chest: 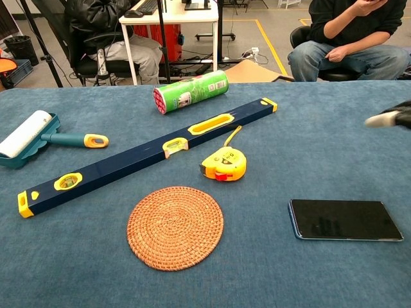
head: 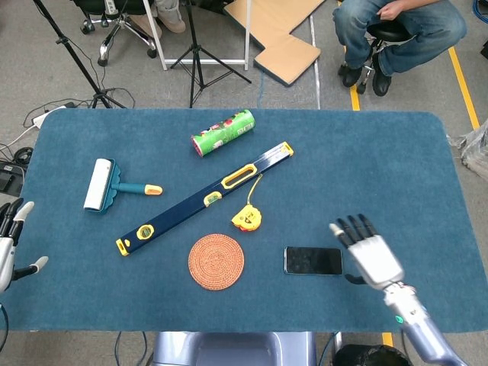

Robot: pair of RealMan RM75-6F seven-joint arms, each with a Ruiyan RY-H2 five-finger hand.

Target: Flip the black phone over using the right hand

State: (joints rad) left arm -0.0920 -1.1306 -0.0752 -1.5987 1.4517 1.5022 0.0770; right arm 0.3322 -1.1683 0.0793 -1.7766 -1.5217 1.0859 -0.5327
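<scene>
The black phone (head: pixel 313 261) (chest: pixel 345 219) lies flat on the blue table, screen side dark, near the front right. My right hand (head: pixel 367 254) hovers just right of the phone's right end with its fingers spread and nothing held; in the chest view only a blurred fingertip (chest: pixel 384 118) shows at the right edge, above the phone. My left hand (head: pixel 11 245) stays at the table's left edge, fingers apart and empty.
A woven round coaster (head: pixel 216 261) lies left of the phone. A yellow tape measure (head: pixel 247 219), a long blue spirit level (head: pixel 206 197), a lint roller (head: pixel 107 185) and a green can (head: pixel 223 132) lie further back. A seated person (head: pixel 396 30) is behind the table.
</scene>
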